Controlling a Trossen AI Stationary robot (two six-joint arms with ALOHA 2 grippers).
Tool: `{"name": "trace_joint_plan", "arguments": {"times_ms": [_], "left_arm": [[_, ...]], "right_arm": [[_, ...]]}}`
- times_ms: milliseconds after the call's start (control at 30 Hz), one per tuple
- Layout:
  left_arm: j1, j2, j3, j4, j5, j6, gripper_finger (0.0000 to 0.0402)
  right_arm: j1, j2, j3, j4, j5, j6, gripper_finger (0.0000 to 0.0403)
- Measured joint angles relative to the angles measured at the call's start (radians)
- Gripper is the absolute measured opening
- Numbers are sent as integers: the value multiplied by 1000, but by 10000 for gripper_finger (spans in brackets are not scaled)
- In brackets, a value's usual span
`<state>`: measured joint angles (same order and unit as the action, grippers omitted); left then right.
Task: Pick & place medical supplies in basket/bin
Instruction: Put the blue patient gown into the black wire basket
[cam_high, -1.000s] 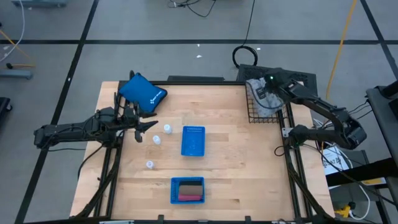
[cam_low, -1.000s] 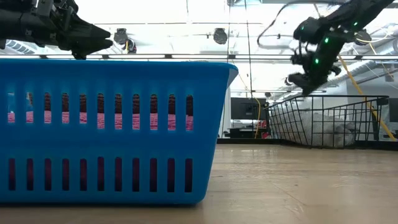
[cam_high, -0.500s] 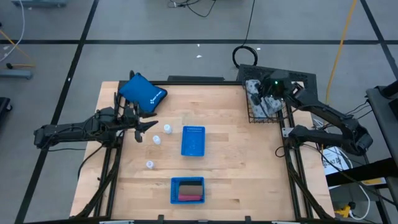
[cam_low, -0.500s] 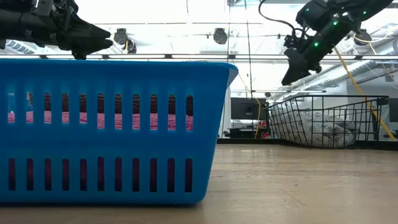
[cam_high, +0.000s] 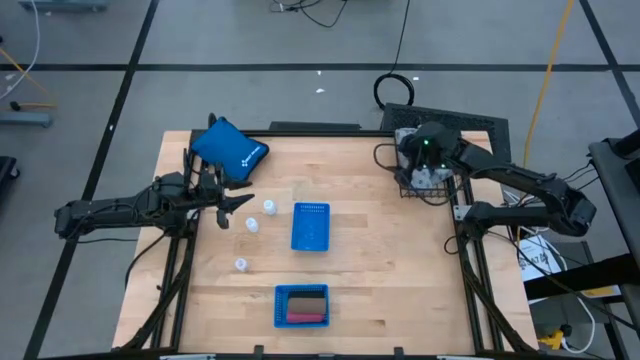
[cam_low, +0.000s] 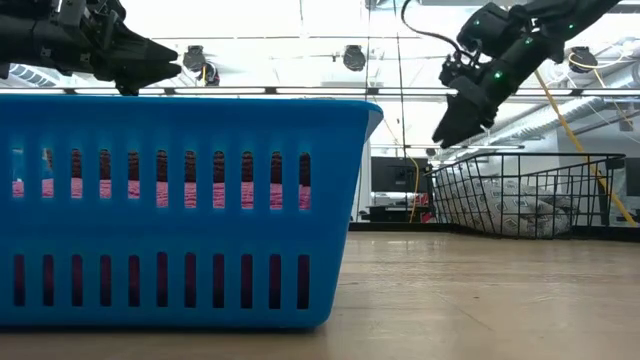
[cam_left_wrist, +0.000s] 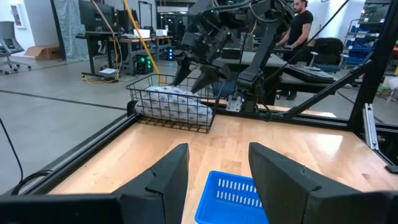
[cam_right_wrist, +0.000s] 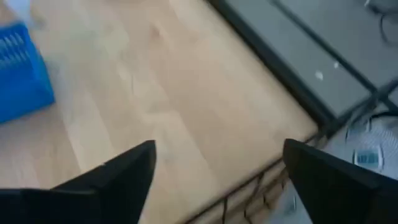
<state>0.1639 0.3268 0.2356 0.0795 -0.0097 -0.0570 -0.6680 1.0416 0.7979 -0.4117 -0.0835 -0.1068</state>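
Observation:
The black wire basket (cam_high: 447, 192) stands at the table's far right corner, and a white dotted roll (cam_left_wrist: 171, 106) lies inside it on its floor. My right gripper (cam_left_wrist: 191, 79) hangs open above the basket's left rim, with nothing between its fingers (cam_right_wrist: 118, 180). Three tiny white bottles (cam_high: 268, 207), (cam_high: 252, 224), (cam_high: 240, 264) stand on the wood left of centre. Pink and brown blocks lie in the near blue tray (cam_high: 302, 305). My left gripper (cam_high: 245, 205) waits open beside the bottles, above the table.
An empty blue tray (cam_high: 311, 226) sits at the table's middle. A blue bag (cam_high: 230, 148) lies at the far left corner. In the low view the near tray's wall (cam_low: 180, 210) fills the left half. People and desks show beyond the table.
My right gripper has gone toward the table's left, so that it now hangs over the basket's left rim. The white roll stays in the basket.

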Motion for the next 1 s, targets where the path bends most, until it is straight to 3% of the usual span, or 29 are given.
{"name": "trace_joint_plan", "arguments": {"times_ms": [133,267,333,533,833,1000], "left_arm": [[0,0,0,0,0,0,177],[0,0,0,0,0,0,177],[0,0,0,0,0,0,177],[0,0,0,0,0,0,177],[0,0,0,0,0,0,177],[0,0,0,0,0,0,177]], "right_arm": [[3,-3,0,66,49,19,362],[20,-3,6,-5,373,2,368],[28,-4,6,-88,462,43,365],[44,28,6,-287,422,267,356],[43,155,-54,-166,429,308,353],[44,224,-57,-154,533,307,346]]}}
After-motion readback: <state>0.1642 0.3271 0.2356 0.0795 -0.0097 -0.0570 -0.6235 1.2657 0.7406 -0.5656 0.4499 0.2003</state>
